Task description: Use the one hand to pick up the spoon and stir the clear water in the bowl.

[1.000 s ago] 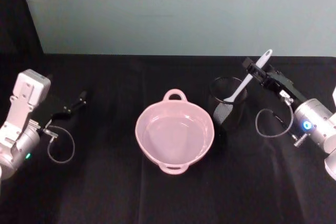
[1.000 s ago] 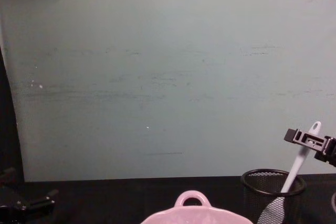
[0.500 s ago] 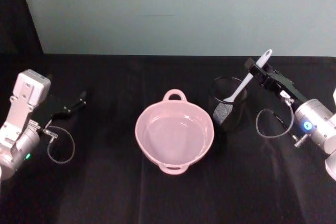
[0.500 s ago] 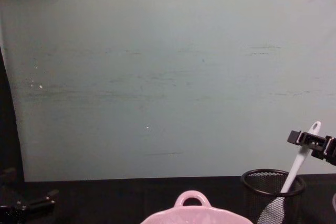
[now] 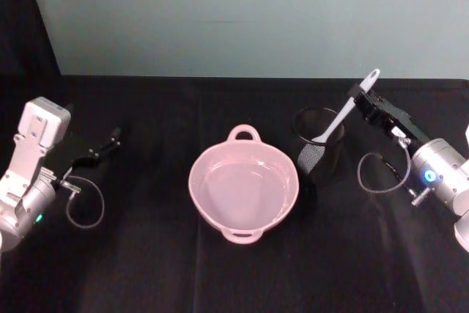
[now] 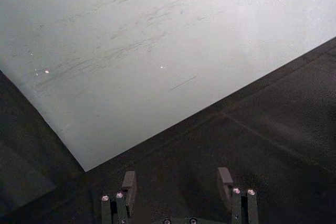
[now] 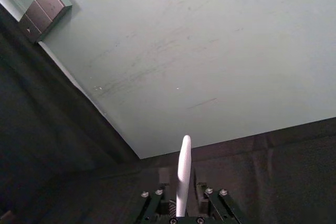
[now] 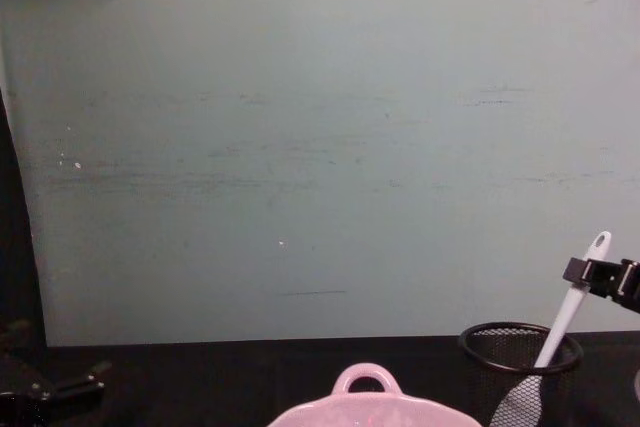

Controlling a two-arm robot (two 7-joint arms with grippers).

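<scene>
Head view: right tool [image 5: 360, 97] jaws apart, straddling spoon [image 5: 344, 111] handle; spoon leans in mesh cup [image 5: 316, 153] just beside pink bowl [image 5: 243, 185]. We risk off-centre closure tipping cup, or slim handle slipping. Left tool [image 5: 110, 139] parked, jaws apart.

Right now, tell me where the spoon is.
Head view, right side: the spoon leans in the mesh cup beside the pink bowl, handle between the fingers of the right gripper.
</scene>
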